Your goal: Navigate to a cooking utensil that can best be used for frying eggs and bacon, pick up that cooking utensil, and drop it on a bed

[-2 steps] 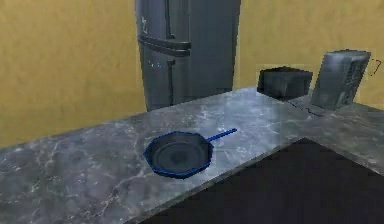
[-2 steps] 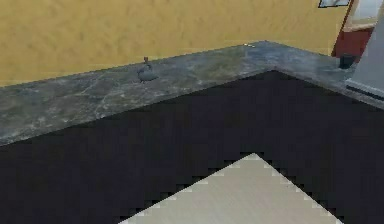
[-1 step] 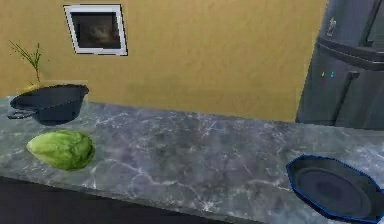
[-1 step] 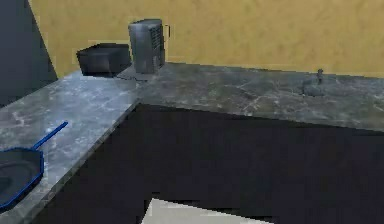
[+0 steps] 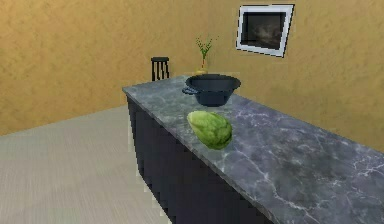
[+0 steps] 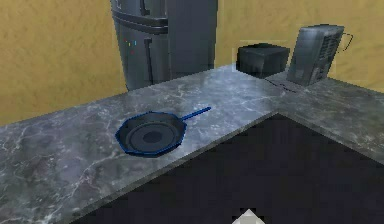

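Arm side view: a dark blue frying pan (image 6: 152,134) is seen lying flat on the marble counter (image 6: 60,150), so navigation is judged nearly done, pick-up and the drop on a bed are left, and the hand's state cannot be told.

Pale tip (image 6: 246,216), maybe the robot's, at arm side view's bottom edge

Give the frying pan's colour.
The frying pan is dark blue, handle included; the arm side view shows it best.
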